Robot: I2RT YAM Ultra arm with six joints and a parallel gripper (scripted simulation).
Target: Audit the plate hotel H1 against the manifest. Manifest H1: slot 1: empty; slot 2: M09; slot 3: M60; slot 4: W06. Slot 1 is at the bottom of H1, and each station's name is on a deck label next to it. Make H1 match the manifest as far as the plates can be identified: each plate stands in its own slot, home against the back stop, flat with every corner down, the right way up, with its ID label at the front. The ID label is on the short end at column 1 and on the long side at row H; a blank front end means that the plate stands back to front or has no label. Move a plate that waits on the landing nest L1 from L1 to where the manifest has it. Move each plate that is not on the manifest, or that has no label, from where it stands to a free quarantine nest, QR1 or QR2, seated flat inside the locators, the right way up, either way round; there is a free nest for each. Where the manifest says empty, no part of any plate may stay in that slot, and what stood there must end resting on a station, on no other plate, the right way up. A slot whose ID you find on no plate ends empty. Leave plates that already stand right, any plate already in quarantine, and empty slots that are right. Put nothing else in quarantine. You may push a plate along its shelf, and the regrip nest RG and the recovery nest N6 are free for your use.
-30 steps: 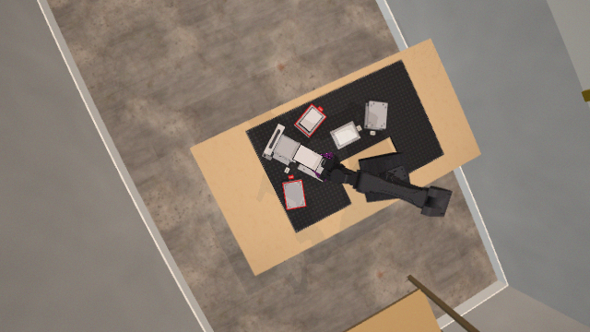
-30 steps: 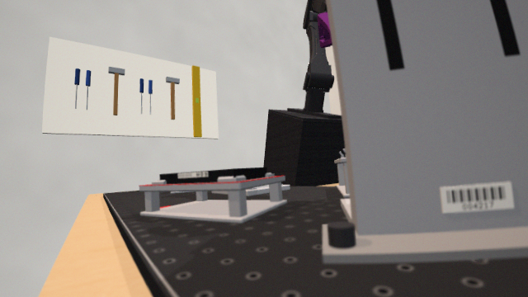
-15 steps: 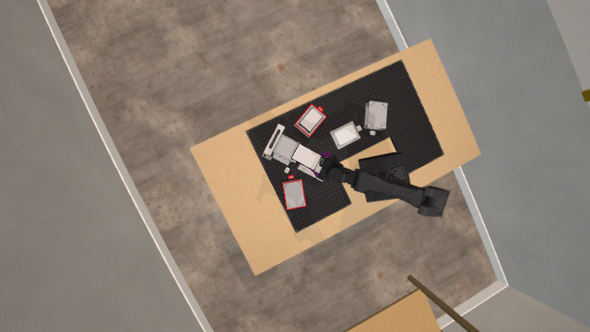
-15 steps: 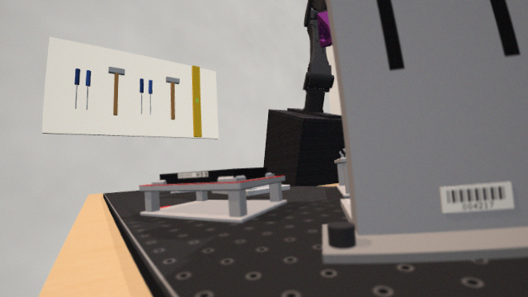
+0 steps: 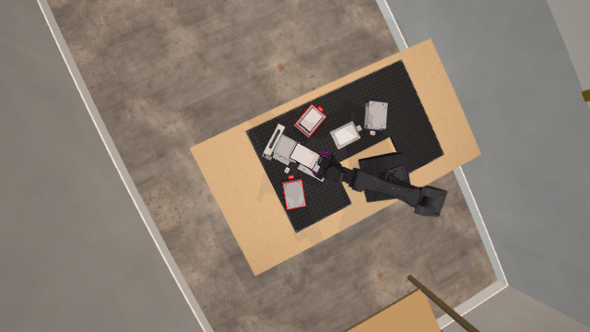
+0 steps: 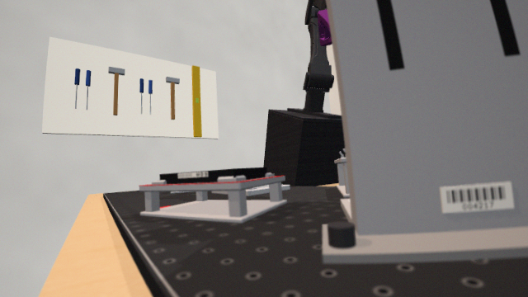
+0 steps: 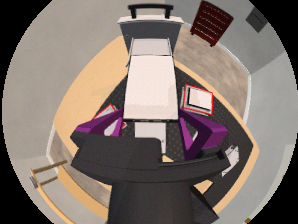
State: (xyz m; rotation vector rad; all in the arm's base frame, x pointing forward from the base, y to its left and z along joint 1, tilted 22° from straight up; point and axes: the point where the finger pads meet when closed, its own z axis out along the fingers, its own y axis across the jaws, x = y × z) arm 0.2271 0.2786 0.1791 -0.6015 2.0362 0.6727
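A white-topped plate [image 5: 305, 156] [image 7: 151, 87] is held by its long sides near its near end, between the purple fingers of my gripper [image 5: 321, 162] [image 7: 150, 111]. It is level and raised, with its far end at the front of hotel H1 [image 5: 285, 148] [image 6: 433, 136] [image 7: 150, 31]. Its label is not readable. A pale nest [image 5: 310, 172] [image 7: 150, 137] shows partly beneath it. A dark-sided plate with a white top [image 5: 311, 119] [image 6: 214, 175] [image 7: 200, 99] sits in one red-rimmed nest; its small label is too blurred to read. The lower hotel slots are hidden.
Another red-rimmed nest [image 5: 294, 195] stands on the other side of the hotel, with no plate visible in it. A pale station [image 5: 336, 143] with a bright white top and a grey station [image 5: 377, 115] stand farther right. The black robot base [image 6: 285, 144] is opposite the hotel.
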